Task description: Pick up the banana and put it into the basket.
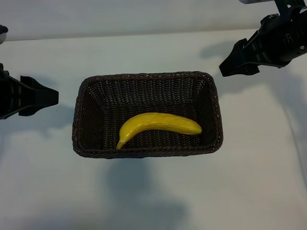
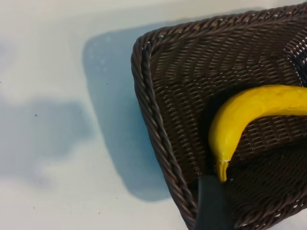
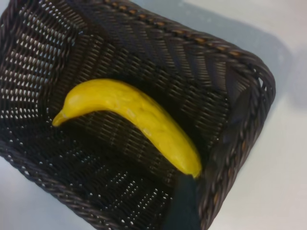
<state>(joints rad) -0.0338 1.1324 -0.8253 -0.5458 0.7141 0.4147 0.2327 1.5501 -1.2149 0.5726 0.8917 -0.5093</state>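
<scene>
Your right gripper [image 1: 229, 67] is hanging above the table beyond the basket's far right corner, well apart from the fruit, carrying nothing; its black fingers look closed to a blunt tip from outside, though I cannot tell for sure whether they are parted. Your left gripper [image 1: 53, 97] is sitting at the left edge, just beside the basket's left wall, its black jaws standing apart with nothing between them.

Between the two arms the rectangular dark-brown woven wicker basket [image 1: 77, 120] is resting on the plain white table [image 1: 153, 191], its braided rim and sloping sides ringing the fruit on every side. Soft grey shadows are lying on the table around it.

The smooth, bright-yellow curved banana [image 1: 158, 123] is lying flat on the basket floor, nearer the front wall, arching upward in the outside view. Its short yellow stem is pointing toward the front left corner and its blunt end toward the right wall. Nothing is covering it.
</scene>
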